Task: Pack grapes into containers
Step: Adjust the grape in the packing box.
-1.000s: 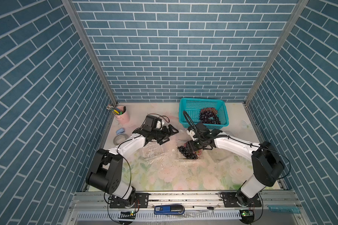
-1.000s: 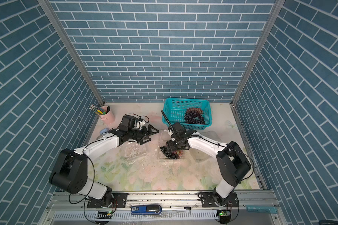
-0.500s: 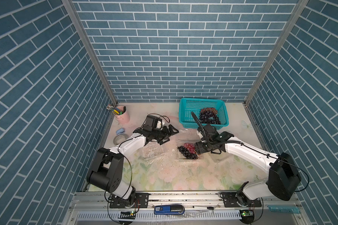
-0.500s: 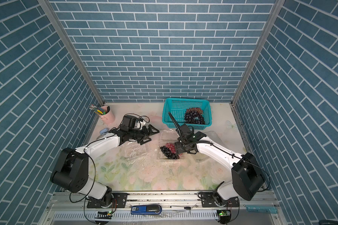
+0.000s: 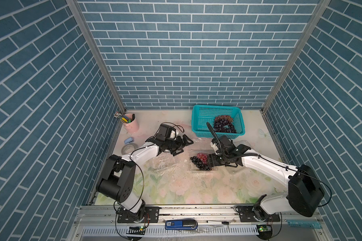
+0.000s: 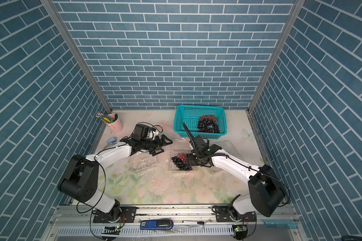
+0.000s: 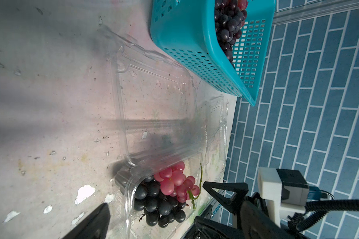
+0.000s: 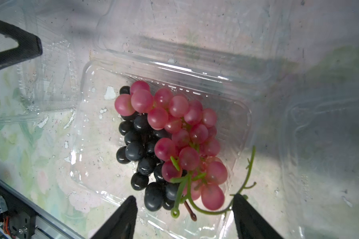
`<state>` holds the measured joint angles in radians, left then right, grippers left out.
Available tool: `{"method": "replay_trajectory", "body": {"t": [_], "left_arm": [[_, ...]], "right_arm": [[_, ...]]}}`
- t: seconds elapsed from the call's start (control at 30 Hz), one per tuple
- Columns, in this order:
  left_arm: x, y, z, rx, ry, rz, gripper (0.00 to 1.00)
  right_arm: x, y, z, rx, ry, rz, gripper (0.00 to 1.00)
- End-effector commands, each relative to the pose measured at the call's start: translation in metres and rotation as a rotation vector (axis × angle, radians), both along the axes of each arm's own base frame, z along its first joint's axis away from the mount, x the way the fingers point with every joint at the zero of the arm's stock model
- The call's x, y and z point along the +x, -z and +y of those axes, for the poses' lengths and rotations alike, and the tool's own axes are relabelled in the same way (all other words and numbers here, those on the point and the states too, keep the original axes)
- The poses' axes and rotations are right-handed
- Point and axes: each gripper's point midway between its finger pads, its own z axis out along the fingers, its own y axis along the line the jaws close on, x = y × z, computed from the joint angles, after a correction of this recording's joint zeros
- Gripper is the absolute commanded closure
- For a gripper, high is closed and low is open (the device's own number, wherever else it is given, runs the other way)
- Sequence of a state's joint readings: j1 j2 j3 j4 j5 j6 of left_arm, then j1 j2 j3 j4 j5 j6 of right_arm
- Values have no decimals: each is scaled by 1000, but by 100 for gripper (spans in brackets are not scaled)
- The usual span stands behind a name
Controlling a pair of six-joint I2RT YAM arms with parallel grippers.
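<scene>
The red grapes (image 8: 174,132) lie on the dark grapes (image 8: 139,149) in the clear box (image 8: 91,134) on the tabletop (image 5: 176,187). The right hand (image 8: 183,199) is parted wide and empty just above their stem end, so it should rise straight up, clear of the green stem (image 8: 250,163), which seems to curl over the rim. The left hand (image 5: 183,147), spread fully and empty, hovers near the box; both bunches lie slantwise across it, stems toward the right hand.

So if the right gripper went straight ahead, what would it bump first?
Most likely the grapes in the clear container. The right gripper is open and aimed at them, the green stem nearest. Depth is hard to judge.
</scene>
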<state>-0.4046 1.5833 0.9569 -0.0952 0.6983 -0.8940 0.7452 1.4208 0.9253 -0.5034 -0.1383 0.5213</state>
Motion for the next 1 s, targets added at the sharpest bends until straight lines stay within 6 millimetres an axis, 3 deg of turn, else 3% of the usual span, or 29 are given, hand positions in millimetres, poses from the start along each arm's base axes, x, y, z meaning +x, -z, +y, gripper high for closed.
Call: {"method": "replay_trajectory", "body": {"t": [0.0,0.63,0.97], "left_arm": [[-2,3,-6,-4,13,-1,0],[-9,13,-13,-9,24,23,0],[-7,12,-14,-10,25,21,0]], "right_arm": [[-4,0,7,51,24,28,26],[-9,19,31,109,11,91,25],[1,12,47,130,22,76,25]]}}
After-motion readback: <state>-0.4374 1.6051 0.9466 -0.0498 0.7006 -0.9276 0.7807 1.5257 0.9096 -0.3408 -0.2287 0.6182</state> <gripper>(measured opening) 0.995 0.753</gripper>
